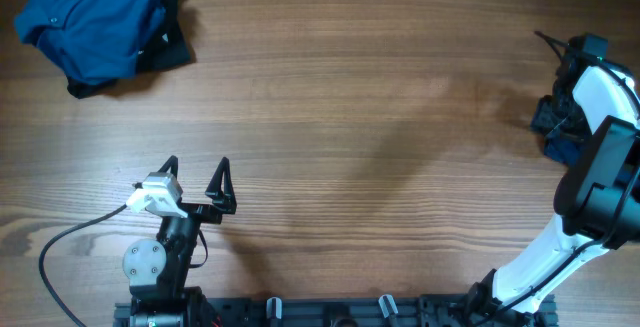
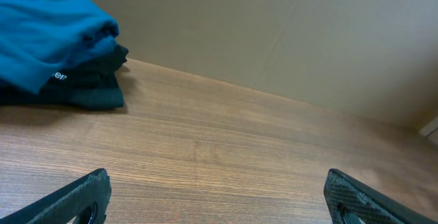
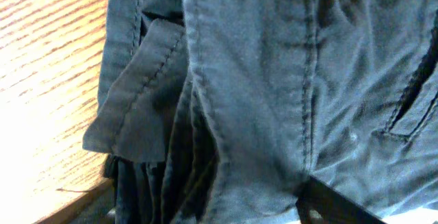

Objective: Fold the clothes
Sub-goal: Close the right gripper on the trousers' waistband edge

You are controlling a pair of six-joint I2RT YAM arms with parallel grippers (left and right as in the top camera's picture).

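Table [image 1: 350,117] front edge: left gripper [image 1: 196,167], jaws spread, empty; right edge: right gripper [image 1: 553,115] over navy shorts [image 3: 260,80], grip indiscernible; far-left corner: blue shirt [image 1: 85,17].

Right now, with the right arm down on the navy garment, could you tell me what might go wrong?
1. The navy garment lies bunched in layers under the right tool; it may pinch only a flap or several layers.
2. The left tool sits open, far away, so one-handed lifting could leave the cloth crumpled.
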